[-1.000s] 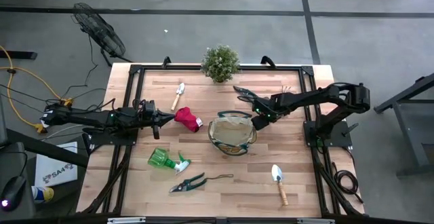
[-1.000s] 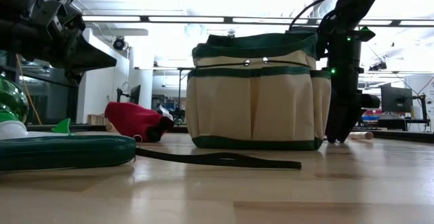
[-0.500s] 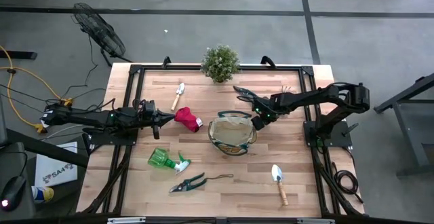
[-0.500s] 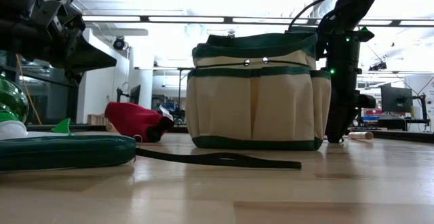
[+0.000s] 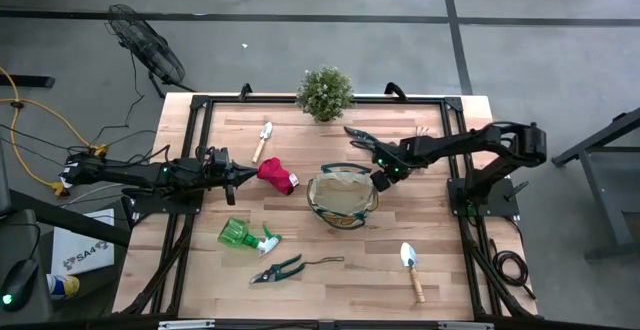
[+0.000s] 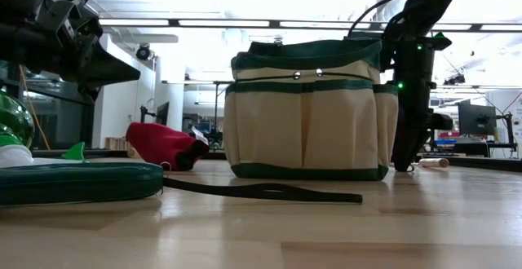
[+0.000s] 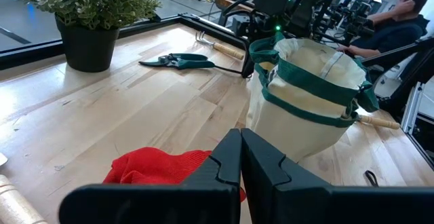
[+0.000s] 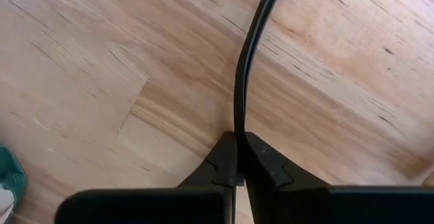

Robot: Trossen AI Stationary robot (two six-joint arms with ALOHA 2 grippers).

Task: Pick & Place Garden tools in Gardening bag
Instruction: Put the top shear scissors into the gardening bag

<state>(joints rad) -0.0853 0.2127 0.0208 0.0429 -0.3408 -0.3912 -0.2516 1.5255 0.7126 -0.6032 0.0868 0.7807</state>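
Note:
The tan gardening bag with green trim stands upright mid-table. Just beyond its far right side my right gripper points down at the table, shut on a thin black cord. That cord leads toward the green-handled pruners lying flat at the far side. My left gripper hovers shut at the table's left, just short of the red glove, touching nothing. My right gripper pinches the black cord between its two fingertips. It comes from above, pointing down, and the tips are at the table top. The cord runs away from the fingers flat on the wood, slack and gently curved.
A potted plant stands at the far edge. A trowel lies far left and another trowel near right. A green spray bottle and a second pair of pruners lie near left. A small rake lies to the right of the far pruners.
My right gripper has shut on the black cord, its fingertips drawing together at the table top without shifting place. The cord and the pruners lie as before.

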